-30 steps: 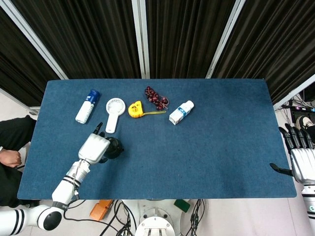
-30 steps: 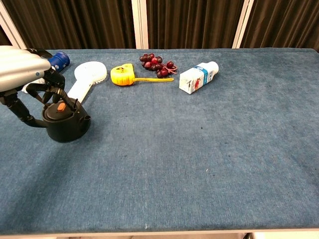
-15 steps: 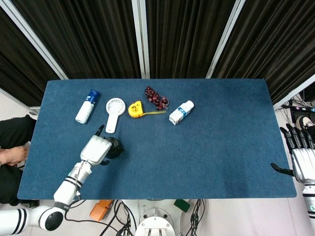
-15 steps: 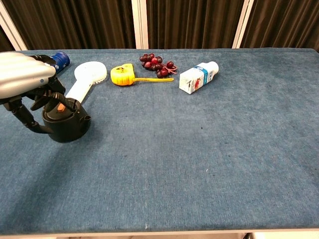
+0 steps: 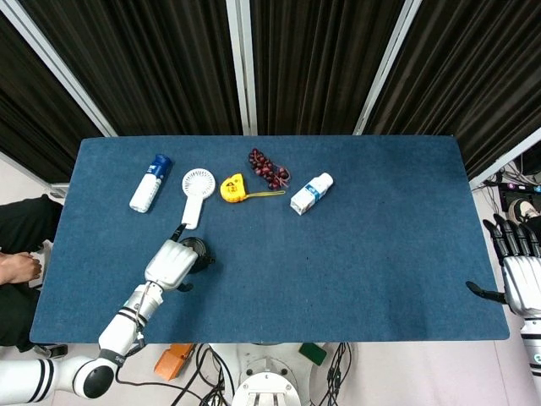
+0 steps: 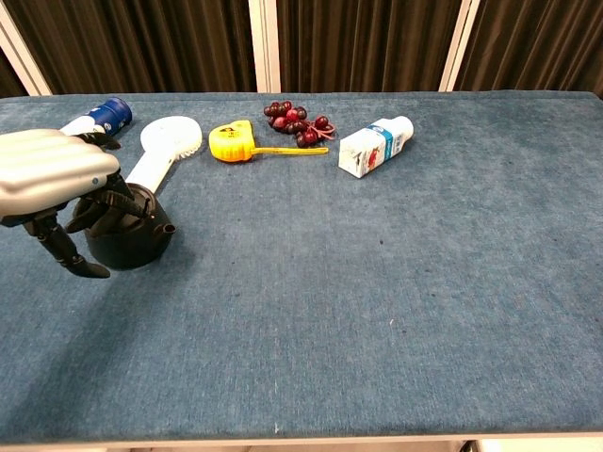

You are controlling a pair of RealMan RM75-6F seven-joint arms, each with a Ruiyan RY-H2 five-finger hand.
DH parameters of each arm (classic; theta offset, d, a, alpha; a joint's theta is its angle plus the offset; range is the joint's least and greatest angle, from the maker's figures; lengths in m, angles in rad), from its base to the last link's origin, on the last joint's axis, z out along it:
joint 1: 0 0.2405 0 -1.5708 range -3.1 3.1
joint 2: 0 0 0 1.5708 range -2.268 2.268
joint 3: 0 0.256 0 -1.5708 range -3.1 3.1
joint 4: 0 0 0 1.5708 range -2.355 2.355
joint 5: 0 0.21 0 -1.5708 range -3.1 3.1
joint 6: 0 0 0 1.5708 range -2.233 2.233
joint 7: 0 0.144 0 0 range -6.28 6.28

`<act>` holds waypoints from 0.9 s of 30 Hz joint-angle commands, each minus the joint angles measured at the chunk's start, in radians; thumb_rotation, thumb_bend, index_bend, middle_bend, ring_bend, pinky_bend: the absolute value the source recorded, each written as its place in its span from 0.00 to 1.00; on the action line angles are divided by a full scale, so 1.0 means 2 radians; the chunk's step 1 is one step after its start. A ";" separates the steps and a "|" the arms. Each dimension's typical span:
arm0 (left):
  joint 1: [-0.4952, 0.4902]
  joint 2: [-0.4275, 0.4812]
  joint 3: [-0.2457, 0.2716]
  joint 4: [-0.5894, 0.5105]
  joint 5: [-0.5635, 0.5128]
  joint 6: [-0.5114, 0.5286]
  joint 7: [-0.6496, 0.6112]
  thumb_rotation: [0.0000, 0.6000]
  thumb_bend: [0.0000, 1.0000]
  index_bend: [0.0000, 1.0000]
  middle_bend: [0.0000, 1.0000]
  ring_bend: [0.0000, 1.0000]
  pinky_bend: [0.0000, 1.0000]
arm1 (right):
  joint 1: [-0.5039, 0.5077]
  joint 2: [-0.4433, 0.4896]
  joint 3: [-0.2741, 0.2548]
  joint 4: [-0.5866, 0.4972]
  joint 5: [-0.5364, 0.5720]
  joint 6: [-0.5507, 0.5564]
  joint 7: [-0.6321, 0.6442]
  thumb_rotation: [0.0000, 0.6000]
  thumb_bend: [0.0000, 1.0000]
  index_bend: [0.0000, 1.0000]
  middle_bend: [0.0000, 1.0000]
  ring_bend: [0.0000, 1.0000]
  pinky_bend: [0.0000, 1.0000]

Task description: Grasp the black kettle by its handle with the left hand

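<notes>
Now sliding the left hand (image 6: 52,174) further over the black kettle (image 6: 132,240), fingers (image 6: 71,254) curling near its handle; firm hold impossible to tell.

A counter (image 5: 380,254) covered in blue cloth stands before dark pleated curtains (image 5: 313,59), which hang between pale metal posts (image 5: 243,63). Below its near edge, cables (image 5: 203,372) lie tangled on a light floor (image 5: 406,372).
</notes>
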 commanded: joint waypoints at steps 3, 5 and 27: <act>0.000 -0.002 0.003 0.000 -0.004 0.000 -0.003 0.89 0.06 0.77 0.83 0.67 0.00 | 0.000 -0.001 0.000 0.000 0.001 0.000 0.001 1.00 0.00 0.00 0.00 0.00 0.00; -0.001 -0.001 0.004 -0.001 -0.007 0.000 -0.004 0.88 0.06 0.80 0.87 0.70 0.00 | -0.001 -0.001 0.000 0.001 0.001 0.000 0.002 1.00 0.00 0.00 0.00 0.00 0.00; -0.001 0.029 -0.021 0.002 0.008 -0.006 -0.123 0.11 0.00 1.00 1.00 0.96 0.01 | -0.006 -0.005 0.002 0.014 0.004 0.006 0.023 1.00 0.00 0.00 0.00 0.00 0.00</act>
